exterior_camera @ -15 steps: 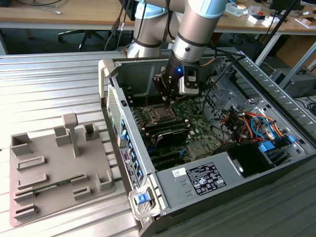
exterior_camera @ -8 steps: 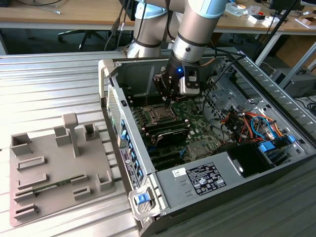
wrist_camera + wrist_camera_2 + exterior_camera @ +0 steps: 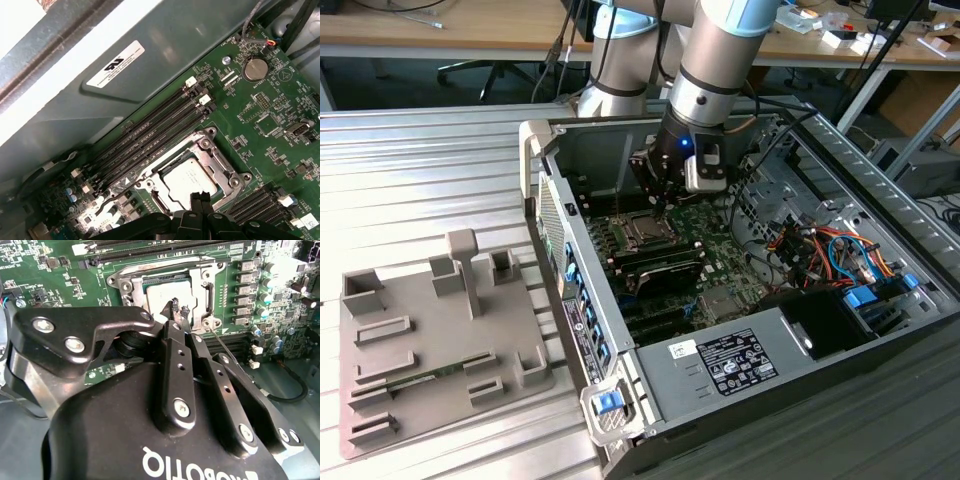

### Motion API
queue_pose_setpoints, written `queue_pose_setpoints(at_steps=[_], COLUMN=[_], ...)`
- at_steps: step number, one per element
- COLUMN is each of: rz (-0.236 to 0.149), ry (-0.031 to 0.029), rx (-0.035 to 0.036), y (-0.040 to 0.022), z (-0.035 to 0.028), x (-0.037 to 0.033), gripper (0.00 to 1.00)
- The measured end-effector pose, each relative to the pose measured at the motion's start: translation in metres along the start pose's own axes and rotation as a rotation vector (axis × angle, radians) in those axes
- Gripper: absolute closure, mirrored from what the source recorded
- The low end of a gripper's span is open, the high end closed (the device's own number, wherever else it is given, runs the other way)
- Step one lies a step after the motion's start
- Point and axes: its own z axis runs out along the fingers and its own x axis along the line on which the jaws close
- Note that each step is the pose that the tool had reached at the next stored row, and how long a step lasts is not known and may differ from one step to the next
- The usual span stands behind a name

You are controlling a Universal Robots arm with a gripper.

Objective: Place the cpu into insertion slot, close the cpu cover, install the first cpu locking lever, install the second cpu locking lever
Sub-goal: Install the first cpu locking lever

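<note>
Gripper (image 3: 179, 309), black, pinched together by thin wire lever (image 3: 232, 357); silver-tan cpu (image 3: 160, 292) under closed silver frame cover (image 3: 202, 295); probably lever-locking step, needs precise push.

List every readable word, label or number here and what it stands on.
White sticker on the case wall: print too small to read.
Label on the grey panel: too small to read.
Motherboard silkscreen: too small to read.
Gripper: white maker's mark on its body, upside down, cut off.
</note>
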Motion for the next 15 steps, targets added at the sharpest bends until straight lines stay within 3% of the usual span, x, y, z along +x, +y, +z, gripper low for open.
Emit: queue_pose_setpoints(at_steps=[15], rz=[-0.057], ry=[-0.0032], rx=[0.0017], y=[0.0], z=[0.0], x=[0.0], gripper=[0.89])
